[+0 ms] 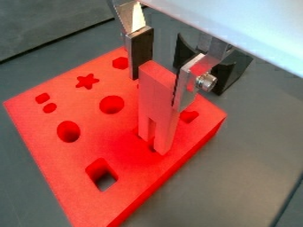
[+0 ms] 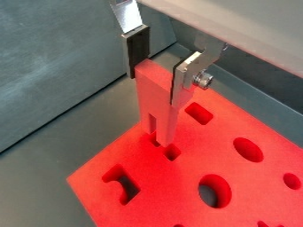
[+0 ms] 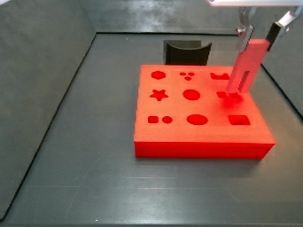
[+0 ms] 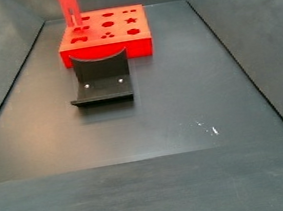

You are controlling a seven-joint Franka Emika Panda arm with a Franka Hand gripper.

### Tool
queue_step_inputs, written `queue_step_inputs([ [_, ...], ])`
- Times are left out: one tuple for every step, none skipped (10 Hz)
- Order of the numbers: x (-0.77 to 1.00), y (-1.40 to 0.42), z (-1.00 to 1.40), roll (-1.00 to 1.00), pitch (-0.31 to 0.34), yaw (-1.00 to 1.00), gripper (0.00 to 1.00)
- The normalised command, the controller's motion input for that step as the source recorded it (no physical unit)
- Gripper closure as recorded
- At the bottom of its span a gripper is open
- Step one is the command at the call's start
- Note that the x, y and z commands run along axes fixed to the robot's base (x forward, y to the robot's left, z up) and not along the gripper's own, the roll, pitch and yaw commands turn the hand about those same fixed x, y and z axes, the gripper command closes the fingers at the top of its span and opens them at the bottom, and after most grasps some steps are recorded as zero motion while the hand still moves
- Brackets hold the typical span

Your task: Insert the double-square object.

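The double-square object is a slim red peg of two joined bars, held upright. My gripper is shut on its upper end, with silver fingers on either side. It stands over the flat red block with shaped cutouts. In a wrist view the peg has its lower end at the block's top, right by a small cutout; I cannot tell whether it has entered. In both side views the peg stands at one edge of the block, under the gripper.
A dark curved holder sits on the floor beside the block. Dark walls enclose the grey floor. The block has star, round and square cutouts.
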Motion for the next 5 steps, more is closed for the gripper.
queue_step_inputs([
  [-0.11, -0.11, -0.07, 0.12, 0.000, -0.03, 1.00],
  [-0.20, -0.02, -0.07, 0.14, 0.016, -0.14, 1.00],
  [-0.17, 0.00, -0.01, 0.08, 0.014, -0.09, 1.00],
  [0.00, 0.00, 0.00, 0.06, 0.024, -0.03, 1.00],
  [0.00, 0.00, -0.01, 0.05, 0.039, 0.00, 1.00],
])
